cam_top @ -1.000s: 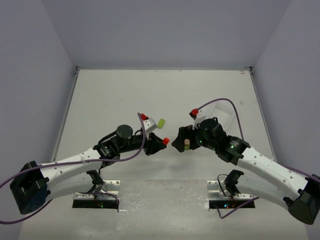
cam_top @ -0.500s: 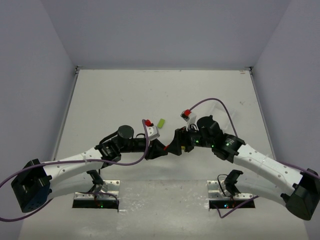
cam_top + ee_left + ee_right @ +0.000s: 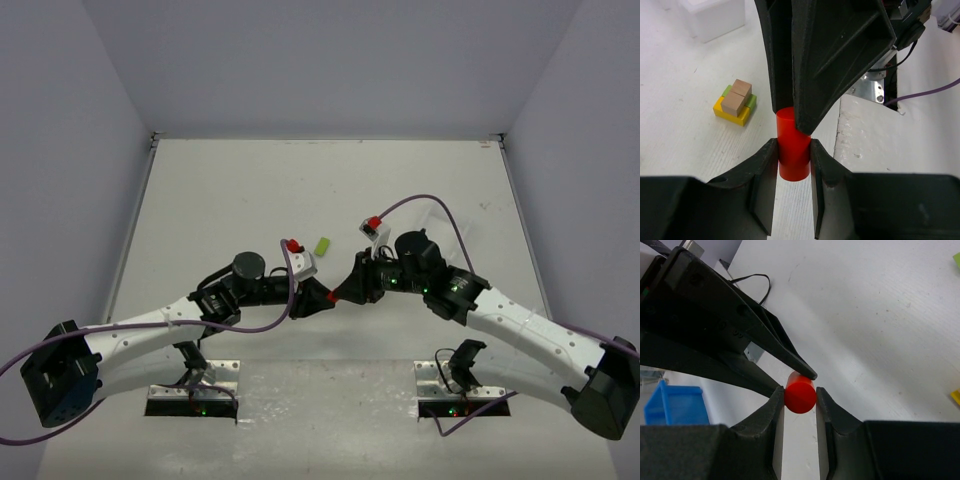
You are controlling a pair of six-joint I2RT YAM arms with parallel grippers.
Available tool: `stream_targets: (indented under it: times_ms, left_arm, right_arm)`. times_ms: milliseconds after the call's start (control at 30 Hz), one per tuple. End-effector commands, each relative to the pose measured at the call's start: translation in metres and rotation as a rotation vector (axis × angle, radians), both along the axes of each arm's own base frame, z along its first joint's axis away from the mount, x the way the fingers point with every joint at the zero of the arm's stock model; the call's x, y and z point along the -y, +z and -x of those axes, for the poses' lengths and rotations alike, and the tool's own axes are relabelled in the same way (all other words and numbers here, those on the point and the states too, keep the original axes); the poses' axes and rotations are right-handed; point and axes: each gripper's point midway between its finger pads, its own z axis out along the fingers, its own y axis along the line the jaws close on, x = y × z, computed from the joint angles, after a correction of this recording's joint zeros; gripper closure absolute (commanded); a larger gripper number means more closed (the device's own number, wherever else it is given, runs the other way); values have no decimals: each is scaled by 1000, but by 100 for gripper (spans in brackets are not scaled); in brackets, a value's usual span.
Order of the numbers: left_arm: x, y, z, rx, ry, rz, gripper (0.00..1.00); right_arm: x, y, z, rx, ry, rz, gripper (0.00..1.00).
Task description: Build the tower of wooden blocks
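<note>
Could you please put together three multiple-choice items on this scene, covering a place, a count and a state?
1. Where is the red wooden cylinder?
A) lying on the table
B) between the left end effector and the right end effector
C) atop the block stack
2. How many plain tan wooden blocks top the small yellow-and-green stack?
A) none
B) four
C) two
3. The left end effector is:
A) shut on the cylinder
B) wide open
C) shut on nothing
Answers:
1 B, both wrist views show both pairs of fingers around it.
2 C, two lie side by side.
3 A, its fingers press the cylinder's sides.
</note>
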Motion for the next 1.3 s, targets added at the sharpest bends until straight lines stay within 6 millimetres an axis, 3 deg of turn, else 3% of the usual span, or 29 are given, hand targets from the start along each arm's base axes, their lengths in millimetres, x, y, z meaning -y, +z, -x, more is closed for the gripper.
stream_targets:
  times_ms: [0, 67, 100, 167, 233, 267, 467, 567, 600, 700, 867, 1267]
  left_arm:
    - [4, 19, -6, 53, 26, 57, 100]
    - [3, 21, -10, 53, 46, 64, 99]
    - [3, 22, -11, 52, 54, 66, 91]
    - [2, 23, -13, 45, 73, 66, 64]
    - [1, 23, -15, 40, 90, 64, 18]
    - [1, 22, -16, 39, 97, 63, 1]
    - [-6, 22, -28, 25, 190, 68, 0]
    - [-25, 28, -64, -62, 476, 85, 0]
    - [-32, 29, -73, -95, 559, 107, 0]
    - [-65, 9, -94, -266, 867, 48, 0]
    - [-94, -12, -102, -333, 1066, -10, 0]
    - [-113, -30, -105, -359, 1161, -62, 0]
  right_arm:
    - [-5, 32, -3, 69, 11, -70, 84]
    - [-5, 33, -1, 71, 23, -75, 91]
    - [-5, 33, -1, 76, 23, -74, 95]
    - [-3, 33, -3, 88, 13, -67, 99]
    - [0, 33, -8, 110, -10, -47, 100]
    - [3, 32, -11, 119, -28, -30, 100]
    - [39, 19, -47, 200, -260, 147, 100]
    - [75, 8, -68, 256, -427, 303, 100]
    - [79, 2, -65, 241, -422, 329, 100]
    - [102, -12, -73, 248, -496, 467, 100]
    - [106, -22, -82, 298, -490, 524, 100]
    - [95, -35, -94, 314, -445, 587, 100]
